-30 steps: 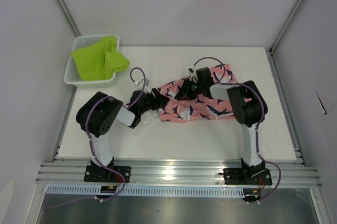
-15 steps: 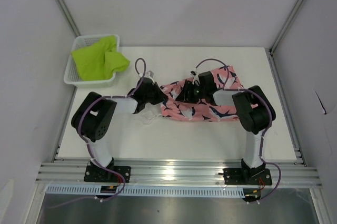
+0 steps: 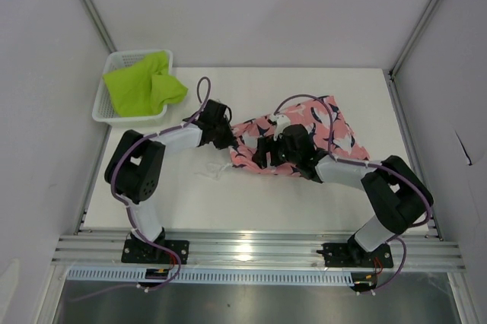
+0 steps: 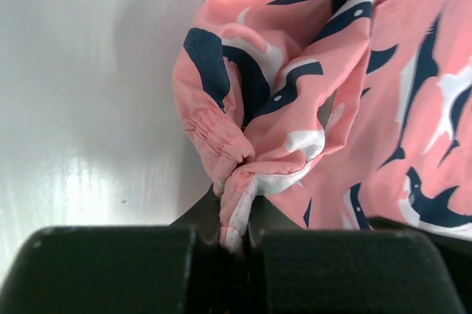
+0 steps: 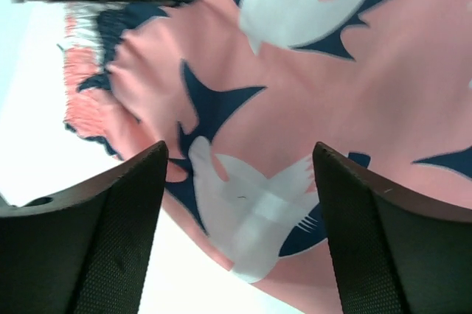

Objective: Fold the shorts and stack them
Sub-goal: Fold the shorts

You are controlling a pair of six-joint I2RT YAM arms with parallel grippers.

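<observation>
- By my reading the task is at an early stage: the coral-pink shorts (image 3: 308, 132) lie rumpled near the centre of the table (image 3: 266, 202), not yet folded, and nothing is stacked.
- The left gripper (image 4: 236, 244) is pinched tight on a bunched edge at the shorts' 9 o'clock end.
- The right gripper (image 5: 236, 218) hovers over the print with its fingers spread wide, holding nothing.
- The white mesh basket (image 3: 125, 120) sits at the table's 10 o'clock corner and holds the unfolded lime-green shorts (image 3: 141, 84), which spill over its 3 o'clock rim.

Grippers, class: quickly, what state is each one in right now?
Left gripper: closed on the pink shorts.
Right gripper: open, holding nothing.
</observation>
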